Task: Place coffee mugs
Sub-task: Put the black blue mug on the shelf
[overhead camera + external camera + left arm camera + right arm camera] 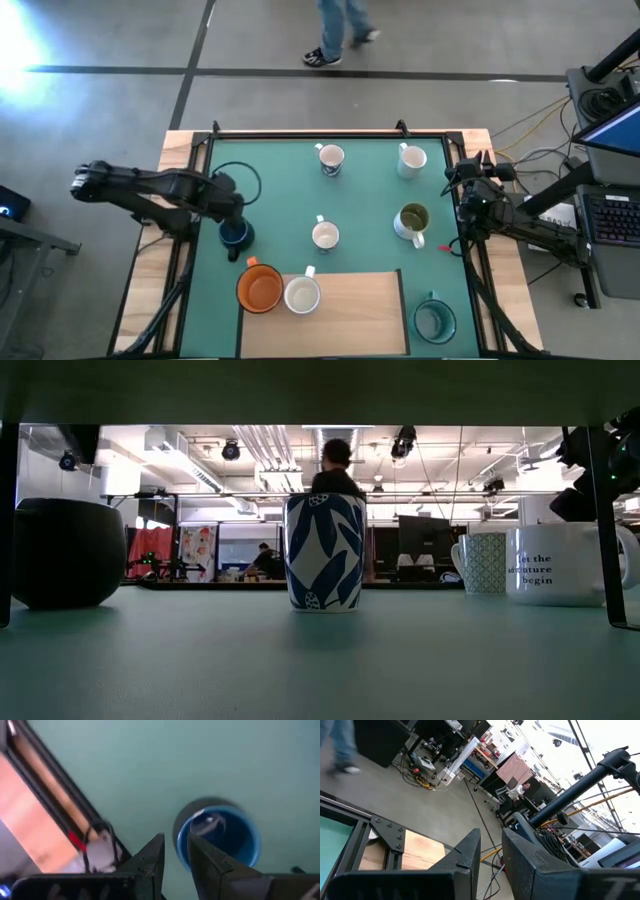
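Observation:
The dark blue mug (236,237) stands upright on the green mat near its left side. It also shows in the left wrist view (220,837) and as a dark mug (62,552) in the low view. My left gripper (231,212) (176,840) hovers above it, fingers close together, touching nothing. An orange mug (260,289) and a white mug (302,295) sit on the wooden board. Other white mugs (330,158) (412,160) (325,236), an olive-green one (413,220) and a teal one (435,319) stand on the mat. My right gripper (460,180) (491,837) waits at the right edge.
A wooden board (350,310) lies at the mat's near edge. A black frame (330,133) borders the mat. A person's legs (340,30) show on the floor beyond the far edge. Bare mat lies between the blue mug and the centre white mug.

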Controlling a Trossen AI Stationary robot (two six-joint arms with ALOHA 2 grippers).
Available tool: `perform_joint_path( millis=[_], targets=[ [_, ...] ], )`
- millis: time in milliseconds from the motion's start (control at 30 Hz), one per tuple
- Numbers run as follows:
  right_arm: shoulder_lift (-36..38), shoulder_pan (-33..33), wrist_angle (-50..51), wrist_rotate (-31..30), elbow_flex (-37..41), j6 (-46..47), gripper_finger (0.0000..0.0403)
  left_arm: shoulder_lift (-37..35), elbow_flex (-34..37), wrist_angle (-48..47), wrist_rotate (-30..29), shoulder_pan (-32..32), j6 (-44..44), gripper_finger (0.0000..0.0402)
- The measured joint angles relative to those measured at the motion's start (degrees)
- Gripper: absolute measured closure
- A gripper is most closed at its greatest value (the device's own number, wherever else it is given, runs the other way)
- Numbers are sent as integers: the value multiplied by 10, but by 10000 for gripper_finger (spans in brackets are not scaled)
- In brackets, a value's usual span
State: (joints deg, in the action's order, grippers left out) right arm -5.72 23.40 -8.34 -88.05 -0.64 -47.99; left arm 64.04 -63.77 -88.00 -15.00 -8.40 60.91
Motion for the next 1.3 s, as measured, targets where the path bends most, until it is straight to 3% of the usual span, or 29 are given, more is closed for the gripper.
perform_joint_path(
  millis=[167,367,700,1300],
  targets=[
    [0,0,0,0,0,0,335,-48,71,53,45,0,95,335],
    [0,0,0,0,0,0,335,-59,98,85,71,0,185,335],
    [0,0,0,0,0,0,335,-7,110,94,128,-1,309,335],
    [0,0,0,0,0,0,335,78,118,84,161,-6,397,335]
  ],
)
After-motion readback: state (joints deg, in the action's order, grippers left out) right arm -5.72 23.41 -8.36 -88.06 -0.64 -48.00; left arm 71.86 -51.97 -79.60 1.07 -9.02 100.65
